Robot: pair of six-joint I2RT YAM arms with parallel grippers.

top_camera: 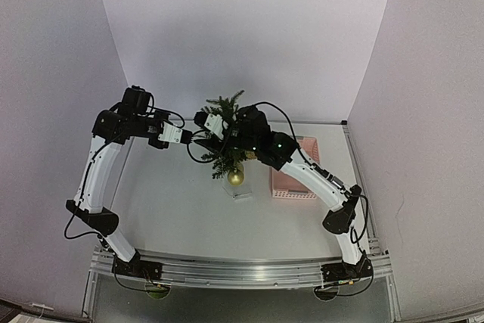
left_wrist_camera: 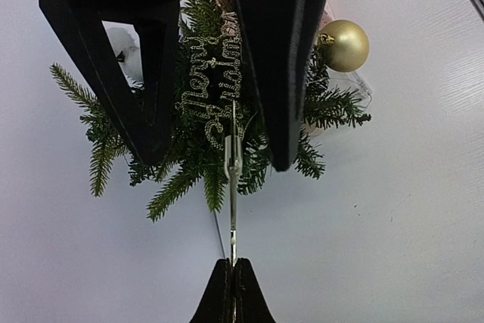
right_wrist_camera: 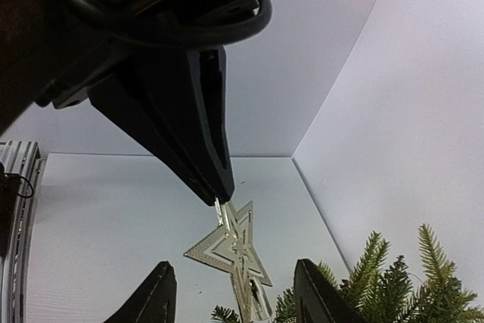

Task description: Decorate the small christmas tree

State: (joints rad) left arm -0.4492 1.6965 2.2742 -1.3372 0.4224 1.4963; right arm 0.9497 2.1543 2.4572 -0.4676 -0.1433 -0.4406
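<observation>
Now our left gripper (left_wrist_camera: 231, 293) is pinched tight on the gold star (right_wrist_camera: 227, 251). Our right gripper (right_wrist_camera: 240, 296) is wide open, with one finger on each side of the star and a gap on both sides. The tree (top_camera: 224, 107) stands in the middle of the table (top_camera: 174, 209), right beside both grippers, with a gold ball (left_wrist_camera: 344, 45) hanging low on it. We think the job now is to pass the star across so it can go on top. To do it well, we close the right fingers slowly on the flat part. We let go with the left only when the right has it tight. The star is thin, so it may slip or turn.
</observation>
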